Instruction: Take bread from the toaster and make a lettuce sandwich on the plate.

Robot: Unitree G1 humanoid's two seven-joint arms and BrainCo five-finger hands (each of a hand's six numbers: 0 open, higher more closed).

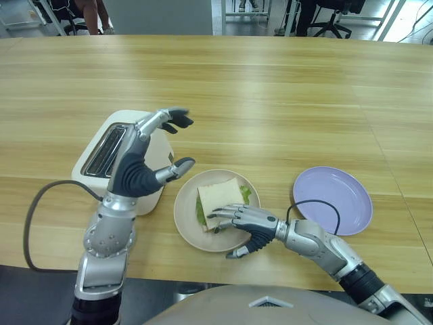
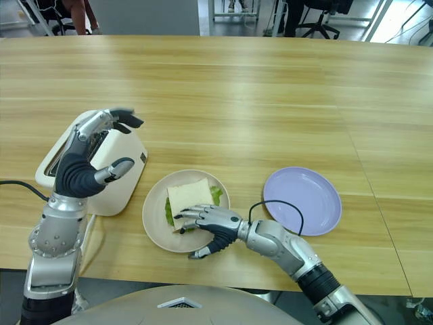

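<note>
A cream toaster [image 1: 101, 152] stands at the left of the wooden table, its slots looking empty. My left hand [image 1: 145, 159] is raised over the toaster's right side, fingers spread and holding nothing. On a beige plate [image 1: 186, 220] lies a bread slice [image 1: 220, 196] with green lettuce [image 1: 246, 195] showing under its edges. My right hand [image 1: 247, 227] rests on the near part of the sandwich, fingers spread flat across the bread, not gripping it.
An empty lilac plate [image 1: 333, 200] sits to the right of the beige plate. My left arm's dark cable [image 1: 34, 217] loops off the table's near left edge. Chairs and people's legs stand beyond the far edge.
</note>
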